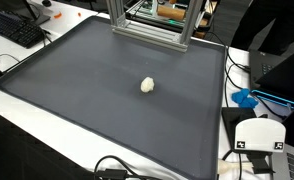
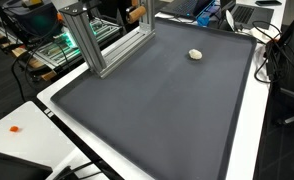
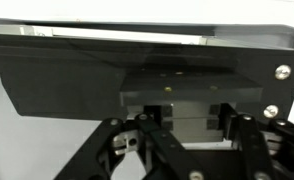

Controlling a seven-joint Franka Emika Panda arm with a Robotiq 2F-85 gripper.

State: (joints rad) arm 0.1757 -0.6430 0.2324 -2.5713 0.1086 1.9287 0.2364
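A small cream-white lump (image 1: 147, 85) lies alone on a large dark grey mat (image 1: 87, 90); it also shows near the mat's far end in the other exterior view (image 2: 195, 54). My gripper (image 3: 187, 160) shows only in the wrist view, as black linkages spread wide at the bottom of the picture, with nothing between them. It faces a dark panel (image 3: 137, 70) with a white surface below. The lump is not in the wrist view. A white robot part with black markers (image 1: 259, 135) sits at the mat's near right corner, well away from the lump.
An aluminium frame (image 1: 152, 25) (image 2: 97, 40) stands on the mat's edge. A black keyboard (image 1: 15, 28) lies on the white table beside the mat. Cables (image 1: 127, 168) and a blue object (image 1: 247, 98) lie around the mat's border.
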